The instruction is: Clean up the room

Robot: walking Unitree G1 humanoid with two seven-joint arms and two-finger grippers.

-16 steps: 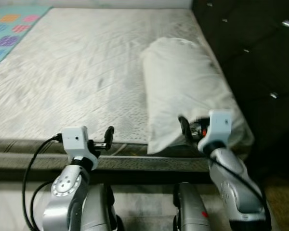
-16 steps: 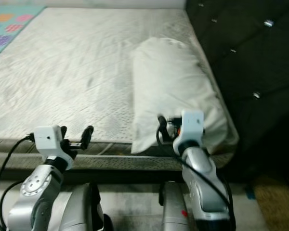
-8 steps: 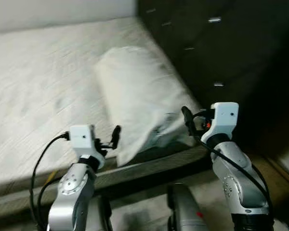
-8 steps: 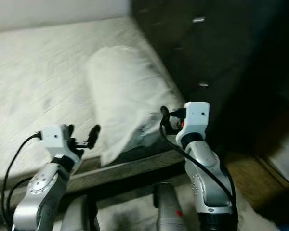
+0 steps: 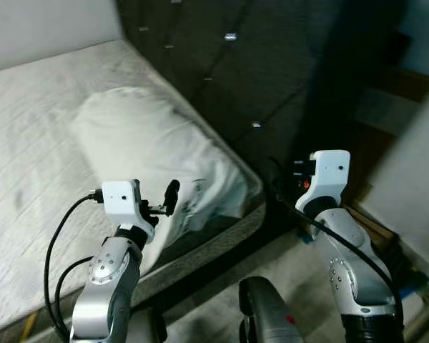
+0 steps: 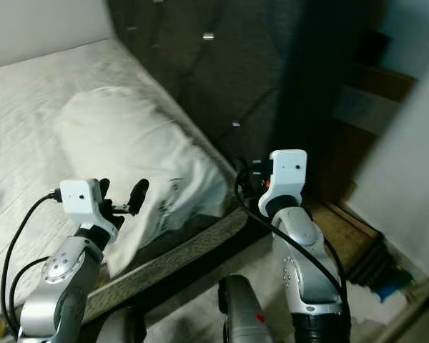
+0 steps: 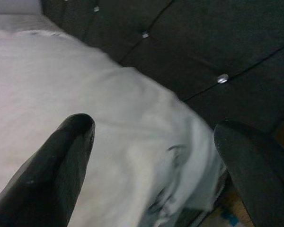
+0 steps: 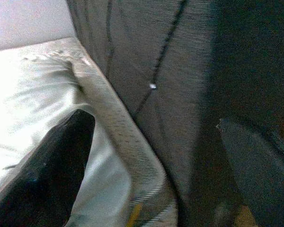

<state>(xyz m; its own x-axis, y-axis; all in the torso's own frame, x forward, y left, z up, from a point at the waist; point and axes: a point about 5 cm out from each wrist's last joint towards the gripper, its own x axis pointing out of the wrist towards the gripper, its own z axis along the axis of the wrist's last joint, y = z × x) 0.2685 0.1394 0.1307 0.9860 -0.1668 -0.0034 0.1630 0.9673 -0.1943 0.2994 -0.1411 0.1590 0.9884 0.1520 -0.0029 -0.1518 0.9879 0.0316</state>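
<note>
A white pillow (image 5: pixel 146 143) lies on the grey-white mattress (image 5: pixel 28 164), close against the dark tufted headboard (image 5: pixel 222 71). My left gripper (image 6: pixel 120 194) is held up in front of the bed's edge, level with the pillow's near end. It is open, with nothing between its fingers (image 7: pixel 57 175). My right gripper (image 6: pixel 242 182) hangs before the headboard's outer corner. It is open too and holds nothing, and its fingers (image 8: pixel 47 175) frame the mattress corner (image 8: pixel 132 146).
The mattress edge (image 5: pixel 200 250) runs slantwise in front of me. To the right of the headboard stands a dark wooden piece of furniture (image 5: pixel 393 78), with a pale blurred surface (image 5: pixel 415 200) beyond it. A brown mat (image 6: pixel 350 236) and a small blue thing (image 6: pixel 386 291) lie on the floor there.
The whole view has swung right, from the open bed to the headboard and the corner beside it. Both arms keep their raised pose, with the grippers still open.
</note>
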